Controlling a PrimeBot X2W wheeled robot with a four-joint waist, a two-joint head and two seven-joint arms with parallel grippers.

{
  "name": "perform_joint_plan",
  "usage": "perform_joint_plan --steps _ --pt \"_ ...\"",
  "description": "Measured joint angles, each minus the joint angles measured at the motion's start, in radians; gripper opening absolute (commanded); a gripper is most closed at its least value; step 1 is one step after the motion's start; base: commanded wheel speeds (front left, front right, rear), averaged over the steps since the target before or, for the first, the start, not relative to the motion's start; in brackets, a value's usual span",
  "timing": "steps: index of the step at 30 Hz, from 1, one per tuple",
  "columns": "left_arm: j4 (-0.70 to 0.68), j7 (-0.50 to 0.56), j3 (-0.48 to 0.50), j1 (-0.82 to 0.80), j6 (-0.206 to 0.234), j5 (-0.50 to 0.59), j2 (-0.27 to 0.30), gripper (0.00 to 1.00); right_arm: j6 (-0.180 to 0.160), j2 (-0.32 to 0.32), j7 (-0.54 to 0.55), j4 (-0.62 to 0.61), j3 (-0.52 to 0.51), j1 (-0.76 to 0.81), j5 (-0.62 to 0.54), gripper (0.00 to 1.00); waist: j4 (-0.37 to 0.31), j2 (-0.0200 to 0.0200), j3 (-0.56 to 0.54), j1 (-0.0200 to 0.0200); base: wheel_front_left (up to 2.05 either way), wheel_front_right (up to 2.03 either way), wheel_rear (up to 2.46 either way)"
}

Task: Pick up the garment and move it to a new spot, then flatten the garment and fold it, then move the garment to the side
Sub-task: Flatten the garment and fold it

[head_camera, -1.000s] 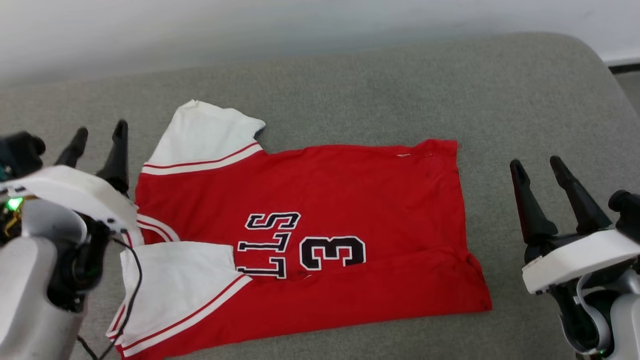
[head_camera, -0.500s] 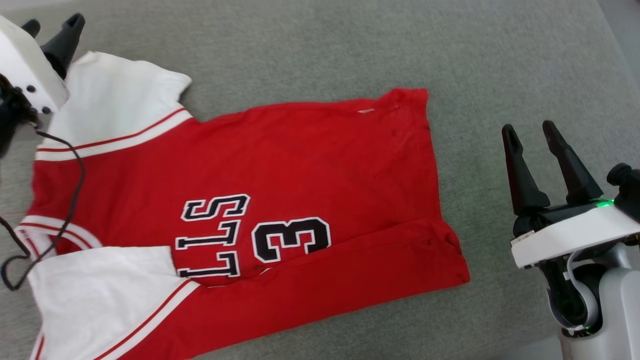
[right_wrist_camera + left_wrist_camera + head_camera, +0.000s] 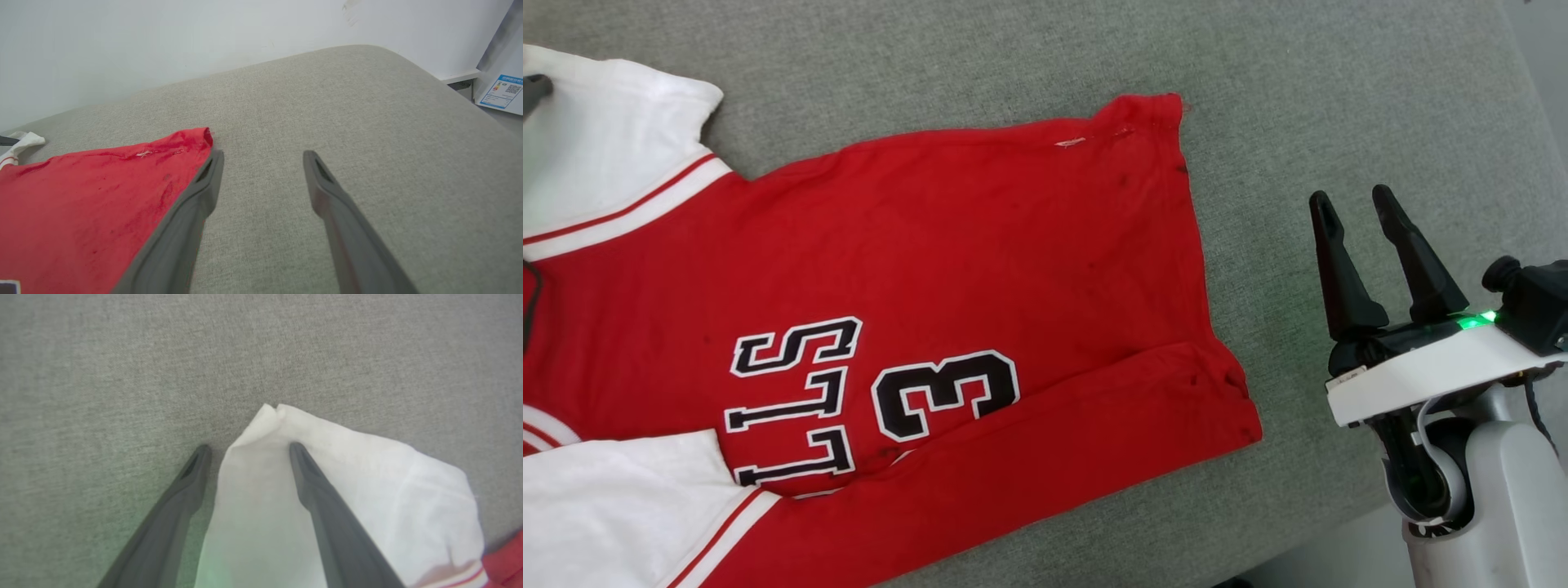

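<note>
Red garment (image 3: 980, 269) flat on grey cushion (image 3: 1339, 98) | left jaws astride sleeve (image 3: 367, 490)

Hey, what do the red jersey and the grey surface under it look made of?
Jersey: soft, thin cloth, matte, maybe cotton or a sports synthetic; it lies limp with a folded-over near edge. Grey surface: matte woven upholstery, likely over padding, going by its flecked weave and rounded corner.
</note>
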Motion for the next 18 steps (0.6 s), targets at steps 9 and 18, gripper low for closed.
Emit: perform_joint_plan --steps 9,18 --pt "0.021 -0.020 -0.004 -0.002 0.029 -0.002 -0.020 0.00 0.000 -0.022 0.012 0.041 0.006 -0.024 0.057 1.00 -0.006 0.0000 0.010 -0.0001 0.00 0.00 0.00" --pt "0.040 -0.173 -0.023 -0.034 0.017 0.041 -0.107 0.00 0.000 -0.123 0.194 0.203 0.022 -0.139 0.192 1.00 0.061 0.0000 -0.037 0.0000 0.00 0.00 0.00"
